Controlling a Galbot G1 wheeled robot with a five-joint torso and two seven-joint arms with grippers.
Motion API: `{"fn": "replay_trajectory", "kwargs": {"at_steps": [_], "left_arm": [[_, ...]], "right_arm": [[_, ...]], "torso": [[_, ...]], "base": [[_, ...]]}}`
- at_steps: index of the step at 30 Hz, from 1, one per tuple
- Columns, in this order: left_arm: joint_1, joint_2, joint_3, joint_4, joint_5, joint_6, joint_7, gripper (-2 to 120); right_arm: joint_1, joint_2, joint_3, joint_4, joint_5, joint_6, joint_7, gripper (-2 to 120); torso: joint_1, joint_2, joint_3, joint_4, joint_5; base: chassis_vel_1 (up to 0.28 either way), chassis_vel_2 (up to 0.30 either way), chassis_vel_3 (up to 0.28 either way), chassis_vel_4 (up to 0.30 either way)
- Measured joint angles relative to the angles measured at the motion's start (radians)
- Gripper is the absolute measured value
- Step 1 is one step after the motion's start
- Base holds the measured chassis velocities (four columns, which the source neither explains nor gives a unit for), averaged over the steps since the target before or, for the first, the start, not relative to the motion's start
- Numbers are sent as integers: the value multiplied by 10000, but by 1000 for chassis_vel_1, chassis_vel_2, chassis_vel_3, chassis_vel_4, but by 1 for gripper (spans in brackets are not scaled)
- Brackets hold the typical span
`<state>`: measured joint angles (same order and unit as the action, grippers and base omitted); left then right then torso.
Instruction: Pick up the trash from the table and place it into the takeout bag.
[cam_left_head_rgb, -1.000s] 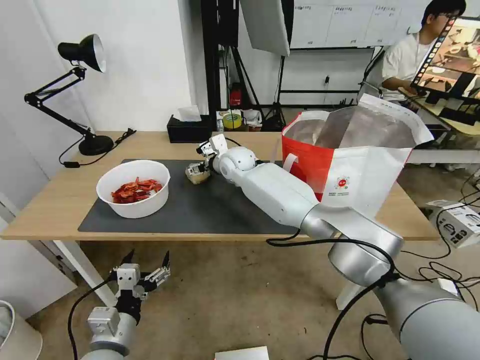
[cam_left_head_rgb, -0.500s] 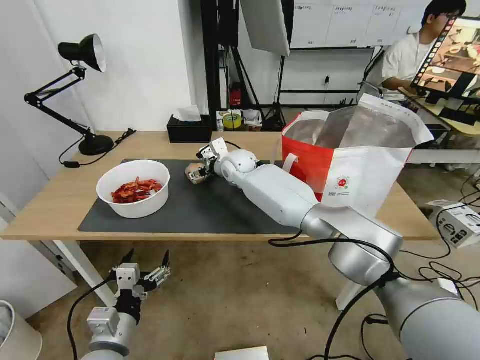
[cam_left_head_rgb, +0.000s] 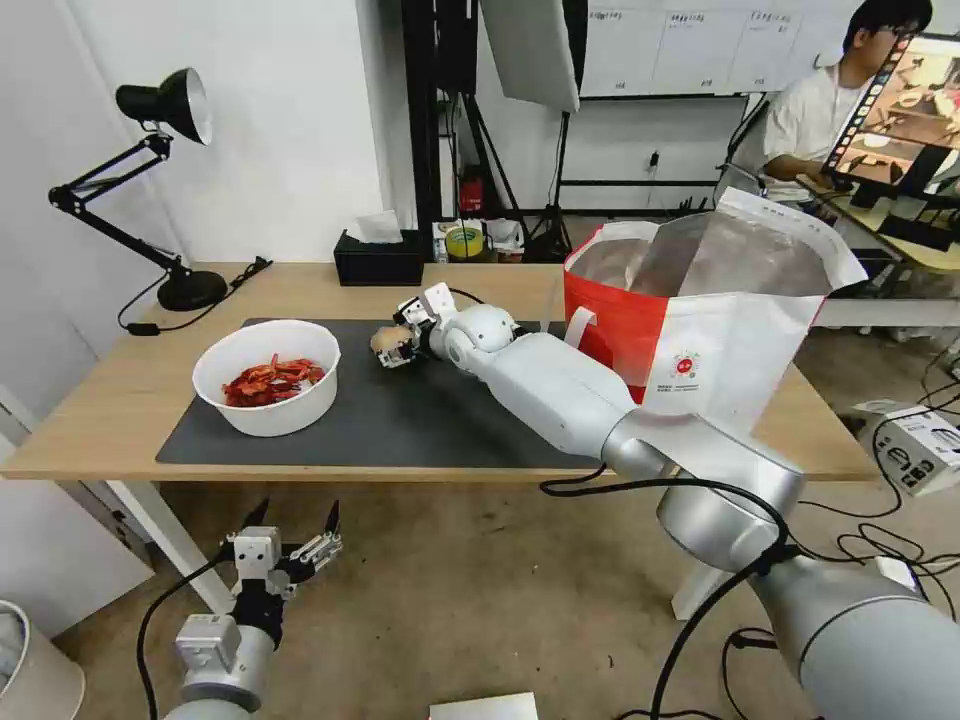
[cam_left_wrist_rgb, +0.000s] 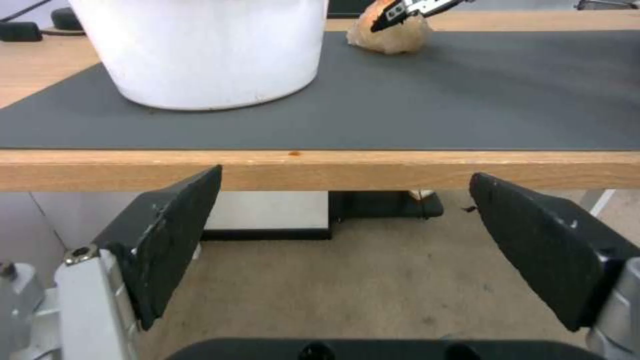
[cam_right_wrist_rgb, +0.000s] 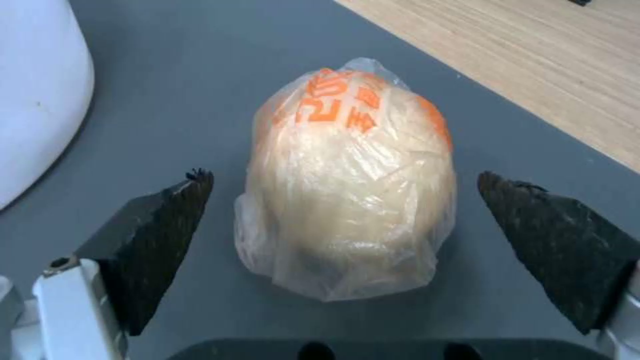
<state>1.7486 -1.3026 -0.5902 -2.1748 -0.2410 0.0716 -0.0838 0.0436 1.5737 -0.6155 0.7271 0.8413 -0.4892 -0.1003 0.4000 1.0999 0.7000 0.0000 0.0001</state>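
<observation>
The right gripper (cam_right_wrist_rgb: 343, 220) is down on the dark mat (cam_left_head_rgb: 420, 420) on the tabletop (cam_left_head_rgb: 120, 400), with its fingers (cam_right_wrist_rgb: 160, 235) spread wide on both sides of the lumpy ball (cam_right_wrist_rgb: 350, 185). The ball is wrapped in thin plastic and sits on the mat between the fingers, not squeezed yet. So the step looks like grabbing the ball. Next the fingers likely need to close softly, because the wrap looks slippery. The bag (cam_left_head_rgb: 720, 330) stands near, on the right. The bowl (cam_left_head_rgb: 268, 375) of red shells waits on the mat. The left gripper (cam_left_head_rgb: 290, 555) hangs low, below the tabletop, fingers spread and holding nothing.
</observation>
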Motion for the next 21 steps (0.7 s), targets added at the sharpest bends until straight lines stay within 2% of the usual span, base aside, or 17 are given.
{"fn": "replay_trajectory", "kwargs": {"at_steps": [7, 8, 9, 12, 13, 16, 17, 19, 21], "left_arm": [[12, -13, 10, 5, 0, -6, 0, 100], [13, -16, 13, 5, 0, -8, 0, 100], [13, -16, 13, 5, 0, -8, 0, 100], [22, -20, 15, 5, 0, -10, 0, 100], [22, -20, 15, 5, 0, -10, 0, 100], [43, -20, 17, 4, 0, -17, 0, 100], [43, -20, 17, 4, 0, -17, 0, 100], [60, -20, 18, 3, 0, -33, 0, 100], [73, -29, 16, 3, 0, -46, 0, 100]], "right_arm": [[0, 5, -97, -127, -20, 179, -191, 100], [0, 6, -113, -162, -21, 203, -216, 95], [0, 6, -113, -162, -21, 203, -216, 95], [6, 7, -125, -243, -21, 264, -225, 81], [6, 7, -125, -243, -21, 264, -225, 81], [9, 6, -128, -288, -19, 279, -225, 66], [9, 6, -128, -288, -19, 279, -225, 66], [9, 4, -128, -295, -27, 282, -225, 56], [10, 3, -129, -294, -38, 283, -221, 53]], "torso": [[0, 0, 0, 0, -1], [0, 0, 0, 0, 0], [0, 0, 0, 0, 0], [0, 1, 0, 0, 0], [0, 1, 0, 0, 0], [0, 1, 0, 0, 0], [0, 1, 0, 0, 0], [0, 0, 0, 0, 0], [0, 0, 0, 0, 0]], "base": [[0, 0, 0, 0], [0, 0, 0, 0], [0, 0, 0, 0], [0, 0, 0, 0], [0, 0, 0, 0], [0, 0, 0, 0], [0, 0, 0, 0], [0, 0, 0, 0], [0, 0, 0, 0]]}}
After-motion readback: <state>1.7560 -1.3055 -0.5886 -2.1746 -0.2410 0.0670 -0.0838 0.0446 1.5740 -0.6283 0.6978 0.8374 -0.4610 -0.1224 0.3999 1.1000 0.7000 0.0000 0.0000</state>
